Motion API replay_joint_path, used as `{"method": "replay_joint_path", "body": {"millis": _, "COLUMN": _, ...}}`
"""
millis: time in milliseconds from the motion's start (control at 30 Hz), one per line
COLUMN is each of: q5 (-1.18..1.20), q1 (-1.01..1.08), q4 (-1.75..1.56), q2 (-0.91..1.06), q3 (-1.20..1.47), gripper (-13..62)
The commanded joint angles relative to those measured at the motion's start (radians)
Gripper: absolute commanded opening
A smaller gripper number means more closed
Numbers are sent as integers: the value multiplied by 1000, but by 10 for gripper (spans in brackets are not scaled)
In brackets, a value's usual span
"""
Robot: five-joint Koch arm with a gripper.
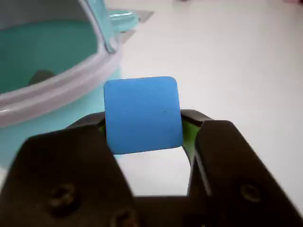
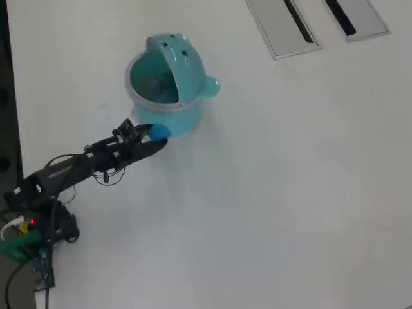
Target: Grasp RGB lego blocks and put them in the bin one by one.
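Note:
My gripper (image 1: pixel 142 125) is shut on the blue lego block (image 1: pixel 142 115), which fills the gap between the two black jaws; green pads show at both sides of it. The light blue bin (image 1: pixel 57 94) stands just left of the block in the wrist view, its lid flipped up and its mouth open. In the overhead view the gripper (image 2: pixel 153 138) holds the blue block (image 2: pixel 158 132) right at the bin's (image 2: pixel 187 116) lower left wall, below its rim. The red and yellowish-green blocks are not visible on the table; a dark shape lies inside the bin.
Two grey slotted panels (image 2: pixel 283 26) lie at the top right of the white table (image 2: pixel 290 193) in the overhead view. The arm's base and cables (image 2: pixel 32 225) sit at the lower left.

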Motion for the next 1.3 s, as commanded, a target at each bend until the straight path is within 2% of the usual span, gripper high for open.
{"method": "replay_joint_path", "body": {"millis": 0, "q5": 5, "q1": -37, "q4": -109, "q2": 60, "q3": -54, "gripper": 99}}
{"method": "replay_joint_path", "body": {"millis": 367, "q5": 5, "q1": -204, "q4": -127, "q2": 112, "q3": -94, "gripper": 99}}
{"method": "replay_joint_path", "body": {"millis": 433, "q5": 6, "q1": -262, "q4": -127, "q2": 91, "q3": -138, "gripper": 54}}
{"method": "replay_joint_path", "body": {"millis": 467, "q5": 6, "q1": -275, "q4": -127, "q2": 84, "q3": -156, "gripper": 54}}
{"method": "replay_joint_path", "body": {"millis": 767, "q5": 3, "q1": -337, "q4": -103, "q2": -78, "q3": -376, "gripper": 55}}
{"method": "replay_joint_path", "body": {"millis": 1167, "q5": -31, "q1": -374, "q4": -58, "q2": -399, "q3": -701, "gripper": 55}}
{"method": "replay_joint_path", "body": {"millis": 1267, "q5": -35, "q1": -345, "q4": -29, "q2": -526, "q3": -854, "gripper": 56}}
